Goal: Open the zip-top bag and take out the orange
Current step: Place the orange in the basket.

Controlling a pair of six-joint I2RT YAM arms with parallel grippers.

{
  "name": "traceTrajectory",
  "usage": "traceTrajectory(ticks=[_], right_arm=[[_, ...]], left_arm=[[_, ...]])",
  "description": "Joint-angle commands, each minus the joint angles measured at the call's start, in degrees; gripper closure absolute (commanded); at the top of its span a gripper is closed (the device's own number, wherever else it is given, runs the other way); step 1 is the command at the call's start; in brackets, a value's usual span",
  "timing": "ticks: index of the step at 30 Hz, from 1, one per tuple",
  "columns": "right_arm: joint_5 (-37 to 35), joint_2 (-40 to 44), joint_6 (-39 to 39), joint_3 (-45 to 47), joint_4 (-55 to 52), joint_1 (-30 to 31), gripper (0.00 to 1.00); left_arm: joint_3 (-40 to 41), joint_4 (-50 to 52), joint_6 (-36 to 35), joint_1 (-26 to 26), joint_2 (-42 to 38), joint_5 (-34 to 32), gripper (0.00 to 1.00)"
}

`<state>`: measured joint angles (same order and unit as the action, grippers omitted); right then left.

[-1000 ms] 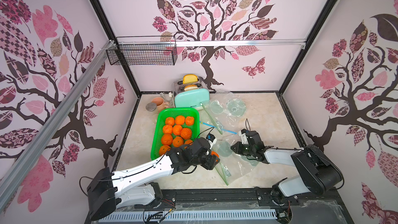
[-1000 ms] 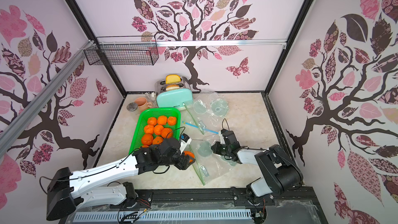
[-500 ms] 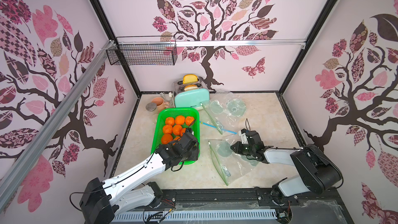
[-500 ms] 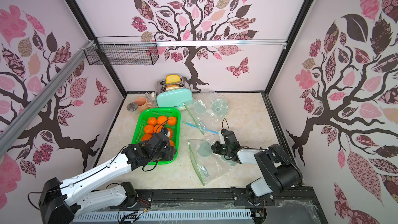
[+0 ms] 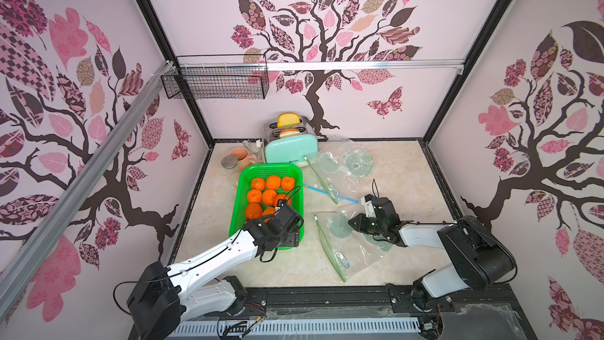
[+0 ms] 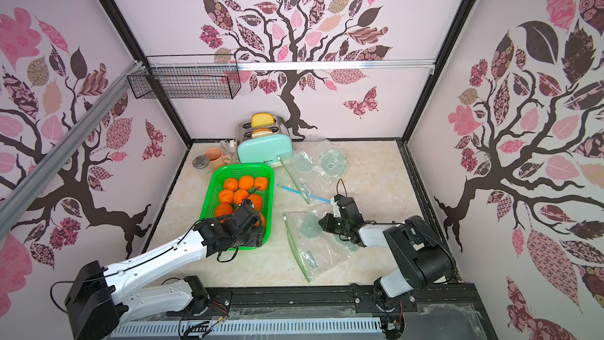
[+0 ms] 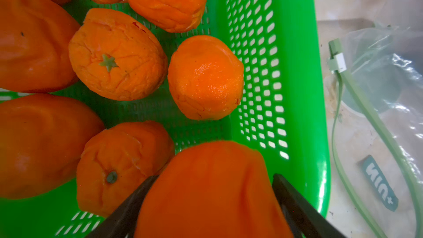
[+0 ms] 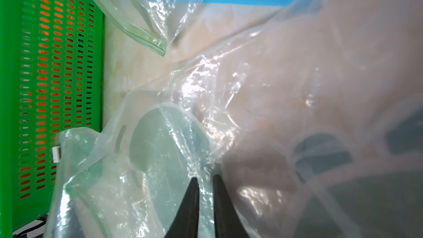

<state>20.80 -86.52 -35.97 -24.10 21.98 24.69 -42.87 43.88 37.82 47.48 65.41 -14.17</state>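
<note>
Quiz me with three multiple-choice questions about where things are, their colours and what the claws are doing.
1. The oranges lie in: A the basket; B the wire rack; C the toaster.
2. The basket is: A blue; B green; C pink.
3. The right gripper is: A wide open; B closed on a bag; C holding an orange.
Answers: 1 A, oranges fill the basket in both top views; 2 B, its mesh walls are green; 3 B, its jaws stand nearly shut with film between.

Blurred orange [image 7: 206, 193] between left claw [image 7: 215, 177] jaws, cut off at frame edge.
</note>
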Motion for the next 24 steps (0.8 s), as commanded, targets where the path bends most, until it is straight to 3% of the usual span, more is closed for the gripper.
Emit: traceTrajectory(ticks=[1, 8, 11, 14, 16, 18, 22, 24], right_arm=[[-2.43, -0.49, 0.46, 1.25, -6.76, 0.13, 0.83], [-5.48, 1.90, 1.41, 0.19, -9.24, 0.11, 0.82], [-7.63, 4.86, 1.77, -0.58, -11.14, 0.06, 0.80], [-9.35, 9.24, 1.78, -2.03, -13.64, 0.05, 0.73], [-10.41, 12.92, 1.37, -2.84, -14.77, 0.05, 0.71], [-11.08, 15.94, 1.32, -3.62, -15.96, 0.07, 0.68], [-10.49, 20.40, 1.58, -4.29, -18.93, 0.05, 0.67], [-9.93, 22.24, 2.10, -4.23, -20.80, 0.14, 0.66]], left_arm=[[-1.24, 1.63, 0.87, -0.02, -1.21, -0.81, 0.09], [-1.74, 1.03, 0.80, -0.02, -5.56, -4.43, 0.03], [-0.98, -0.84, 0.37, -0.09, -7.63, -10.92, 0.05], [-0.11, -3.89, -0.40, -1.88, -10.73, -18.61, 0.05], [1.18, -8.25, -2.08, -6.57, -12.87, -21.85, 0.06], [3.42, -14.50, -4.11, -14.77, -14.15, -21.64, 0.06], [4.93, -22.26, -2.76, -36.99, -10.11, -9.45, 0.06], [4.82, -24.39, -1.85, -41.91, -6.48, -7.62, 0.06]])
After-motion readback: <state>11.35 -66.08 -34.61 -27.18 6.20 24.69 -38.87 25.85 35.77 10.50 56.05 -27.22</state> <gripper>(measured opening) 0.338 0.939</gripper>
